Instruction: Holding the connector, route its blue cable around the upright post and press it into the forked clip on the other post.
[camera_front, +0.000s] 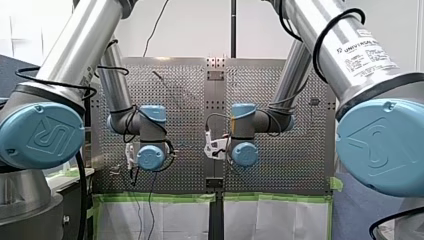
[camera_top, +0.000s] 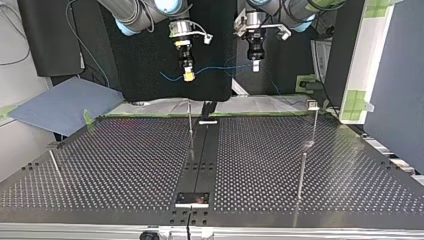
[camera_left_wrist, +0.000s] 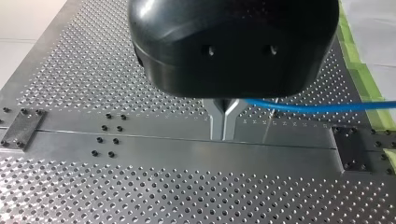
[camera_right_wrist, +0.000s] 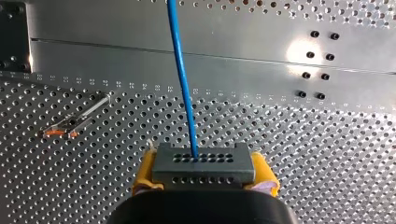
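Clamped right gripper on the connector by its sides, seemingly light and rigid; pinched left gripper shut on thin, probably floppy cable.

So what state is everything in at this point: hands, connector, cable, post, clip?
right hand: shut on the connector, raised above the table.
connector: clamped between yellow pads, cable plugged in.
left hand: shut on the blue cable, raised above the table.
blue cable: strung in the air between both hands, not yet routed.
upright post: standing, no cable round it.
forked clip: empty.
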